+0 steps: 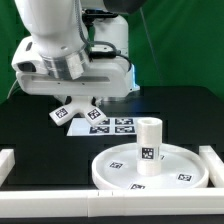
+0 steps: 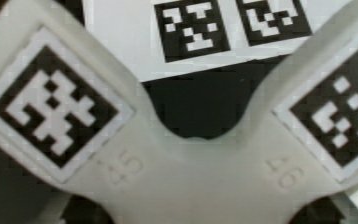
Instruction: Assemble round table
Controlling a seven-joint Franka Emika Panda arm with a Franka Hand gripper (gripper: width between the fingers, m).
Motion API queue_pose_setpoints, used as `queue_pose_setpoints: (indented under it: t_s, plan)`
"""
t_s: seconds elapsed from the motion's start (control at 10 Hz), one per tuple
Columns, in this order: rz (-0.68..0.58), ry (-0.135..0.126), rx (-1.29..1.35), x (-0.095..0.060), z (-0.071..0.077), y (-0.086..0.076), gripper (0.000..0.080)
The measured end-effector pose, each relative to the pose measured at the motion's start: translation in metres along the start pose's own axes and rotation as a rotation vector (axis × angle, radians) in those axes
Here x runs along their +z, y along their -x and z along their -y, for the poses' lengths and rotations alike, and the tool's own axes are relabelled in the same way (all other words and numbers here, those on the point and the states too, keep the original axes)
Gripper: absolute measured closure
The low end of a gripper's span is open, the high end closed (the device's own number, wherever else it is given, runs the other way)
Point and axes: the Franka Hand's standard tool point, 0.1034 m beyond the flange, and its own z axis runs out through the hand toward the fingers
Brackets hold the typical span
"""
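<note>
The arm is reaching low at the table's far side, gripper (image 1: 80, 98) holding the foot (image 1: 76, 110) above the table; fingers closed on it. The leg (image 1: 149, 146) is standing upright on the disc (image 1: 120, 170).

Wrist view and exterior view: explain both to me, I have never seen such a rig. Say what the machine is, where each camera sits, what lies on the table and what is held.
The machine is one robot arm ending in a two-finger gripper. The exterior view looks on from off the arm; the wrist view looks down from the wrist. On the black table lie a marker board and a round disc with a short leg upright on it. The gripper is at the cross-shaped foot piece; it holds it above the table.
</note>
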Motion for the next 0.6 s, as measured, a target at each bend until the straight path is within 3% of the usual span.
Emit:
queue_pose_setpoints:
  t_s: [0.2,0.3,0.4,0.5,0.6]
  plan:
    - [-0.030,0.004,-0.004,-0.004,0.001,-0.005,0.0353]
    - [-0.033,0.021,-0.006,-0.020,0.013,-0.004,0.0353]
    - [-0.072,0.037,-0.009,-0.039,0.036,-0.012,0.0353]
    - [-0.145,0.043,-0.036,-0.054,0.049,-0.021,0.0353]
    - [-0.219,0.036,-0.047,-0.064,0.052,-0.024,0.0353]
